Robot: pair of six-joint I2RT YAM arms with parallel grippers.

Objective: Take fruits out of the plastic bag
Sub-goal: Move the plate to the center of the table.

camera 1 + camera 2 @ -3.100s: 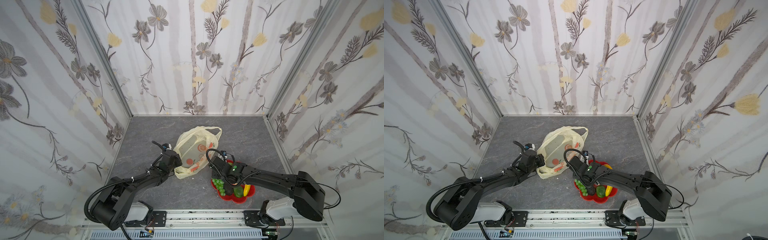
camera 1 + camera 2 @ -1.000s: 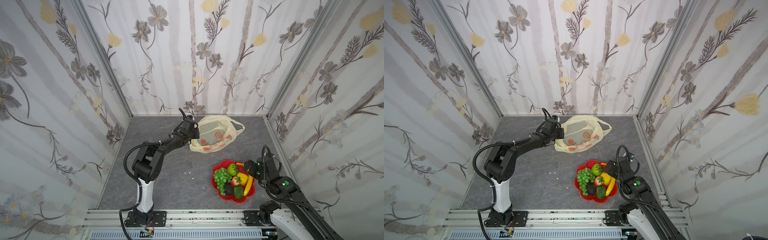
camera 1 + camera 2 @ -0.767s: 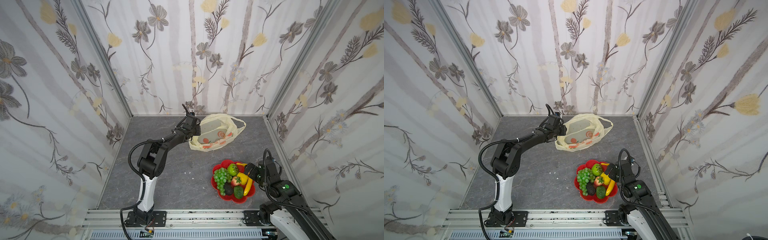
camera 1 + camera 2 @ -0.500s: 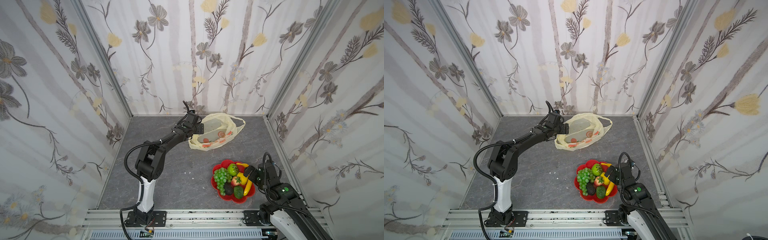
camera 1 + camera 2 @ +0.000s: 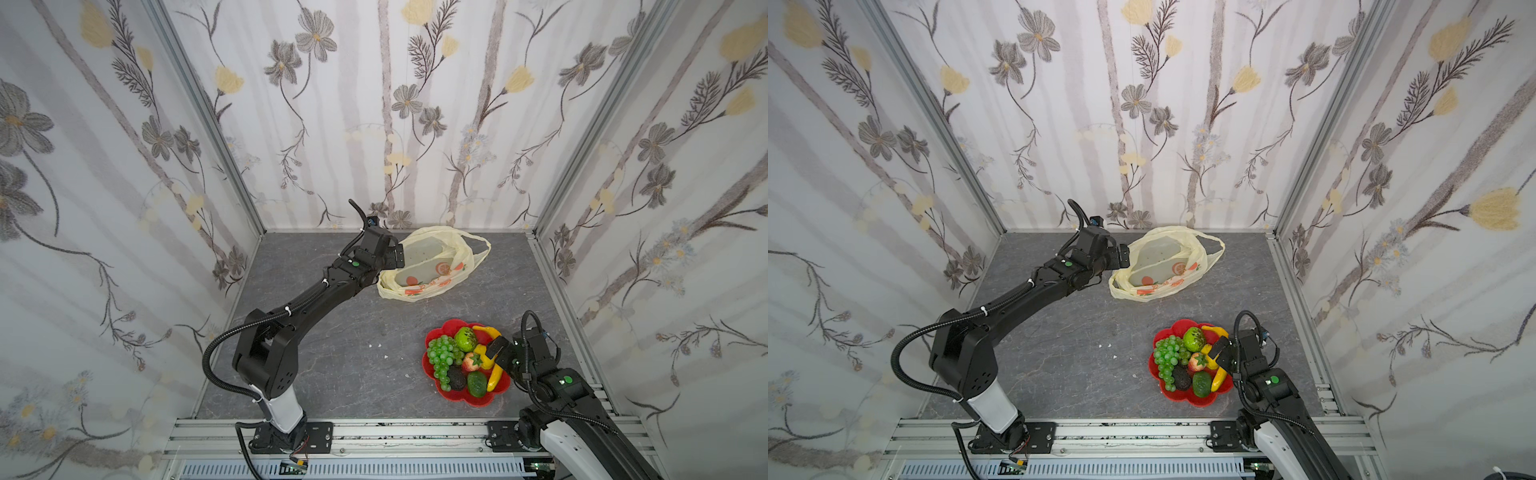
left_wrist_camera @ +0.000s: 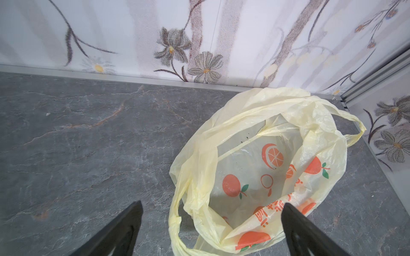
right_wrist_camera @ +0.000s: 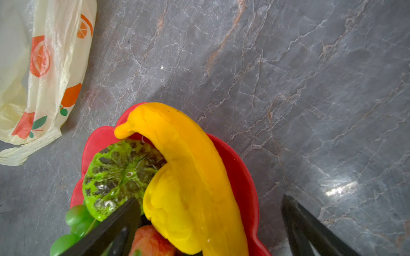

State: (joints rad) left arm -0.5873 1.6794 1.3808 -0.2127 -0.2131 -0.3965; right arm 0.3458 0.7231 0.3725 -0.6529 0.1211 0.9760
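Note:
The pale-yellow plastic bag (image 5: 432,268) (image 5: 1163,264) lies crumpled at the back of the table, its mouth gaping. In the left wrist view only printed oranges show inside the plastic bag (image 6: 261,172). My left gripper (image 5: 395,255) (image 6: 210,221) hovers open over its near-left rim, holding nothing. The fruits sit in the red dish (image 5: 469,402): grape bunch (image 5: 442,357), strawberry (image 5: 471,361), dark avocado (image 5: 456,378), green avocado (image 5: 476,383), banana (image 5: 494,376). My right gripper (image 5: 498,353) (image 7: 210,221) stands open over the dish's right side, straddling a yellow lumpy fruit (image 7: 188,177) without gripping it.
A mottled green fruit (image 7: 119,172) also lies in the red dish (image 7: 246,177). Papered walls close in the grey marble table (image 5: 332,340) on three sides, the bag lying close to the back one. Small white crumbs (image 5: 385,356) dot the middle.
My left gripper has opened and let go of the bag's edge, and the bag has settled by the back wall. The right arm drew back slightly toward the front left.

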